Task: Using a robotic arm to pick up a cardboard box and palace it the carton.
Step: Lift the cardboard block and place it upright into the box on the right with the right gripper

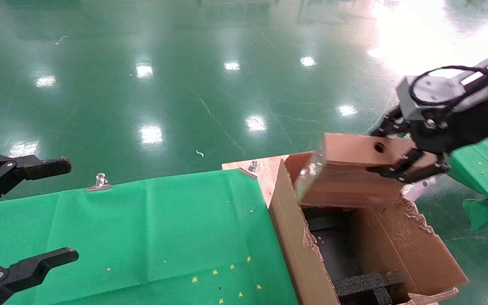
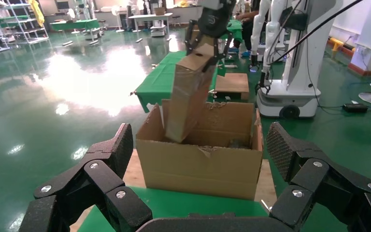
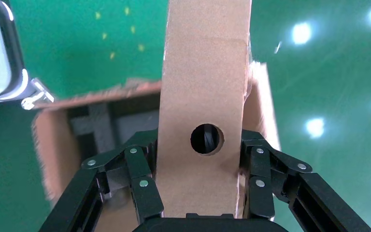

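My right gripper (image 1: 396,152) is shut on the small brown cardboard box (image 1: 350,169), gripping the end with the round hole, and holds it tilted over the far end of the carton (image 1: 400,250). In the right wrist view the fingers (image 3: 142,179) clamp both sides of the box (image 3: 203,87) by the hole. In the left wrist view the box (image 2: 188,96) hangs with its lower end at the carton's (image 2: 200,166) rim. Black foam inserts (image 1: 367,284) lie inside the carton. My left gripper (image 1: 32,212) is open and empty over the green table, far left.
A green cloth (image 1: 151,237) covers the table, held by metal clips (image 1: 99,182). A second green table (image 1: 487,165) stands at the right. The carton's flaps (image 1: 415,214) are ragged. Glossy green floor lies beyond. Another robot base (image 2: 290,92) stands behind the carton in the left wrist view.
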Available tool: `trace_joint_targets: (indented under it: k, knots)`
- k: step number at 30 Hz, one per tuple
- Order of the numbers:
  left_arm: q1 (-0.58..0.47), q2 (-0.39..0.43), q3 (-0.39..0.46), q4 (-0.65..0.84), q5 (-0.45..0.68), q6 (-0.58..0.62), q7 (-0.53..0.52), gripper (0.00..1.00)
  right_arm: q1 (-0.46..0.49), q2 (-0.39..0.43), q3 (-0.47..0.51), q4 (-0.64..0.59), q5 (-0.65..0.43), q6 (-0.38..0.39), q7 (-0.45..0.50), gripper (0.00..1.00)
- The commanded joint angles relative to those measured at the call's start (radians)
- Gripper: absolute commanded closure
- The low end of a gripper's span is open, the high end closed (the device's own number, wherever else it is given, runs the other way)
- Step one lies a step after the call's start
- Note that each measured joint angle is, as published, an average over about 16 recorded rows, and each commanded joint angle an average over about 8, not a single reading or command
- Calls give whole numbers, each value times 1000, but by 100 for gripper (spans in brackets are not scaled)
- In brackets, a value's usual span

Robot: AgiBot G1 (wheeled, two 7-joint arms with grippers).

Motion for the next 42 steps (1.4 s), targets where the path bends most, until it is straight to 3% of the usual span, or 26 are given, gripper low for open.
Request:
trace_joint_targets:
  k: [1, 9, 24, 42]
  knots:
    - [0, 0, 0, 0, 0, 0, 0, 0, 22, 27, -45, 6, -4, 2, 18, 100]
    - [0, 0, 0, 0, 0, 0, 0, 0, 9, 120, -99, -3, 3, 76, 171, 100]
    - [0, 0, 0, 0, 0, 0, 0, 0, -89, 355, -145, 202, 24, 371, 536, 100]
    - [0, 0, 0, 0, 0, 0, 0, 0, -67, 576, -175, 460, -210, 563, 917, 100]
